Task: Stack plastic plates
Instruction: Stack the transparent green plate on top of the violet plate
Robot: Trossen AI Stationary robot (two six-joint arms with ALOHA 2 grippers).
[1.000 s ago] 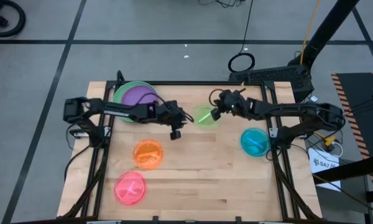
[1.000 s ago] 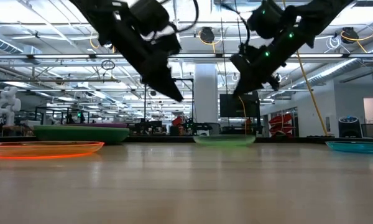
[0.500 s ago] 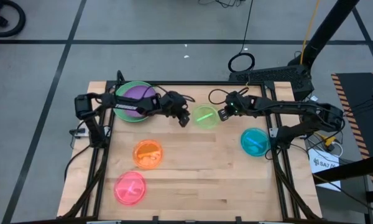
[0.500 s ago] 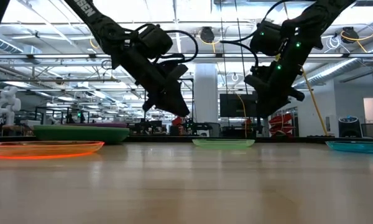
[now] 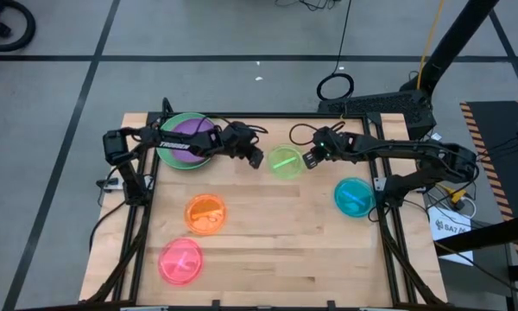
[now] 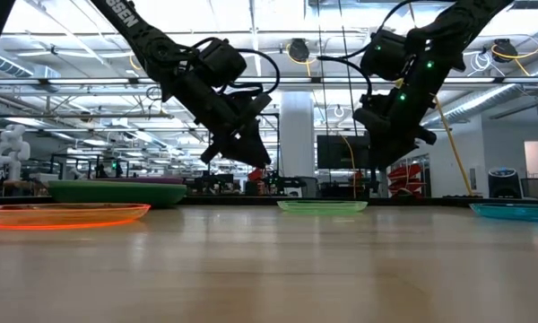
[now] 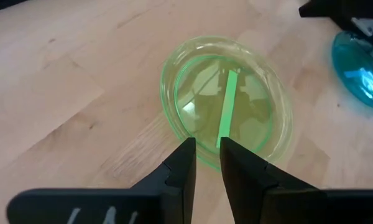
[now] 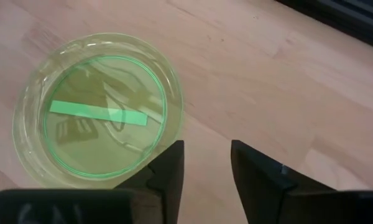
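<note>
Beyond the pale wooden table [image 5: 268,250], bright ceiling-lit workshop [image 6: 72,108].

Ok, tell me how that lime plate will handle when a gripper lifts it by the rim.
The lime plate looks thin and see-through, so probably light and slightly bendy. Its glossy, shallow rim may slip between fingers. Lying flat on the table, it shouldn't roll.

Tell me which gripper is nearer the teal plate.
Right. The right gripper hovers by the lime plate, up and left of the teal plate; the left gripper is beyond the lime plate's far side.
</note>
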